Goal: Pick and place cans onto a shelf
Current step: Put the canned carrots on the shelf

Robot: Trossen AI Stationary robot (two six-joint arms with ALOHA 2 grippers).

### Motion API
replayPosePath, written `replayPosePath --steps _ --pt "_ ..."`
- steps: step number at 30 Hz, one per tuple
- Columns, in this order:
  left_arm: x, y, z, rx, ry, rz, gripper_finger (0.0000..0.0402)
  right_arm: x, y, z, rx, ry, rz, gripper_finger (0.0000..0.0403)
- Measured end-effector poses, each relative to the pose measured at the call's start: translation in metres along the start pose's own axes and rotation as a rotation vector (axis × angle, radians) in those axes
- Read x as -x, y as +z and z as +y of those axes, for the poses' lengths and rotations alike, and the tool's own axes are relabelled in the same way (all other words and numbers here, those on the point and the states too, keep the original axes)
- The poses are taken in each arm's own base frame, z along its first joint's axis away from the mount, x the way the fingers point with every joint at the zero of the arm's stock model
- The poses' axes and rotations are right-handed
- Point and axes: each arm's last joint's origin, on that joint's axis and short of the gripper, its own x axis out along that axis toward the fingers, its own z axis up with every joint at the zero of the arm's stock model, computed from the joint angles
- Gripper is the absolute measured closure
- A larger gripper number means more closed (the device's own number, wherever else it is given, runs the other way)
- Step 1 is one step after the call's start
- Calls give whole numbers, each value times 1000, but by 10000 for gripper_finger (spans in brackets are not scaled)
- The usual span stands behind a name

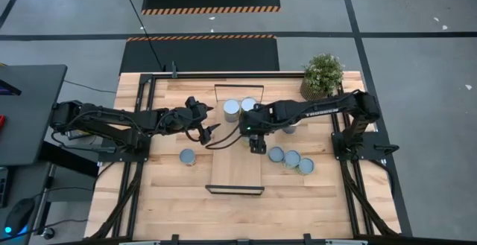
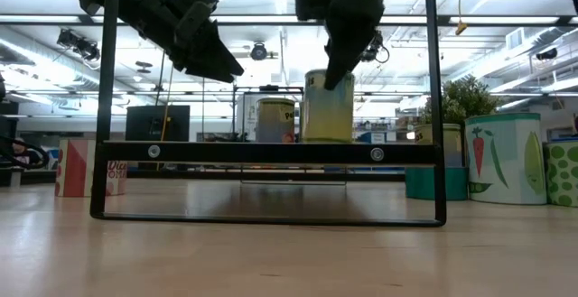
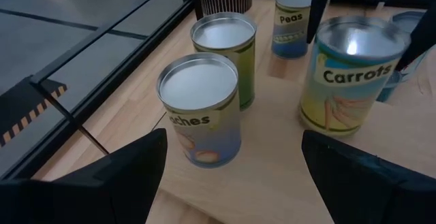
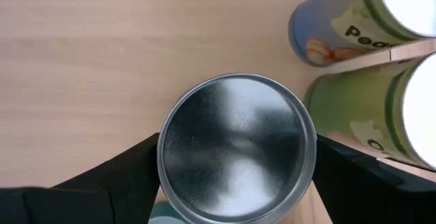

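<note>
The cans [image 3: 201, 108] have shiny metal lids and glossy printed paper labels; the shelf [image 1: 237, 167] and desk [image 1: 164, 193] are matt, smooth light wood.

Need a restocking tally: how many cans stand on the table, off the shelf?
5. One can left of the shelf; three right of it; one partly under the right arm. More may be hidden.
</note>
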Motion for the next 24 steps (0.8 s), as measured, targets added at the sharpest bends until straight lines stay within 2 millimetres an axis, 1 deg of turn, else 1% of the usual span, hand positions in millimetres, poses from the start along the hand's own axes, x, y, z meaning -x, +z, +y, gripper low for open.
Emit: replayPosePath --steps 3,9,13,24 --pt "0 -1 0 -1 1 5 56 -9 0 1 9 -10 32 58" --pt "0 -1 0 -5 1 7 56 -14 1 -6 -5 -57 32 24" --pt "0 -1 0 -7 1 7 56 -5 2 -10 -10 -83 1 6" --pt "0 -2 0 5 2 13 56 1 0 -2 -9 -86 -7 4"
